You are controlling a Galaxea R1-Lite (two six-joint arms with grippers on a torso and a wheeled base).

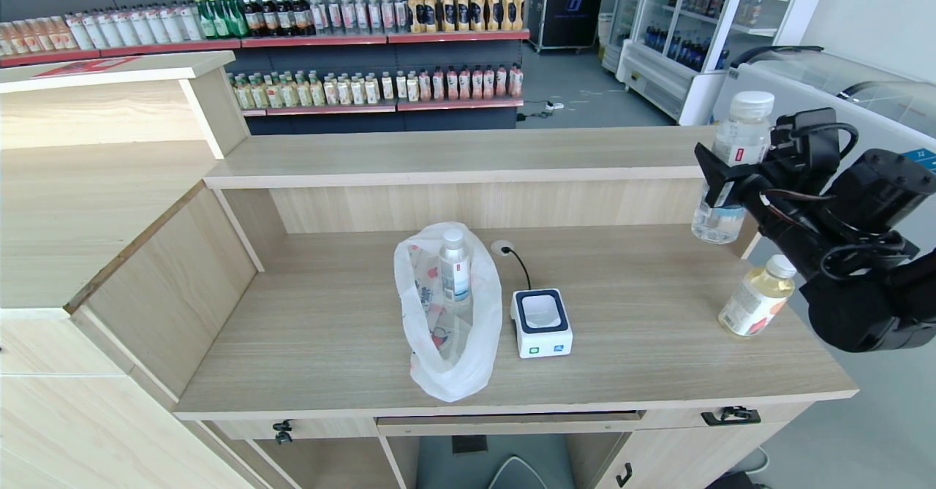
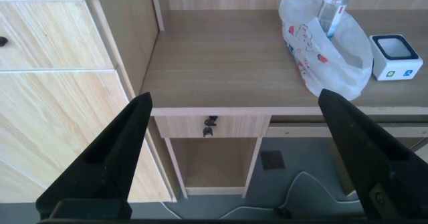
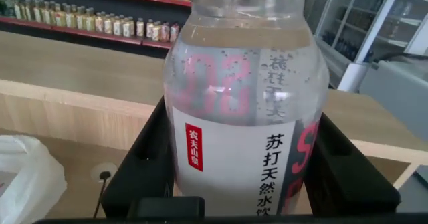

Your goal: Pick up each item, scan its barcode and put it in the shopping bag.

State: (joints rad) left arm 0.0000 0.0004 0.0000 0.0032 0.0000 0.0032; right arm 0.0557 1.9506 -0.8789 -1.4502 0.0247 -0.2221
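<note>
Clear bottle (image 1: 740,134) upright, pinched in R gripper (image 1: 726,182); scanner (image 1: 542,321) well to its L, lower; L gripper (image 2: 235,100) spread, farther

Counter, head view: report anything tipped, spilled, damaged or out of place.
Nothing stands out. No spill shows on the counter. One bottle stands upright in the shopping bag, the scanner sits flat beside it, the yellow drink bottle stands near the right edge, and the right gripper holds a clear bottle upright.
</note>
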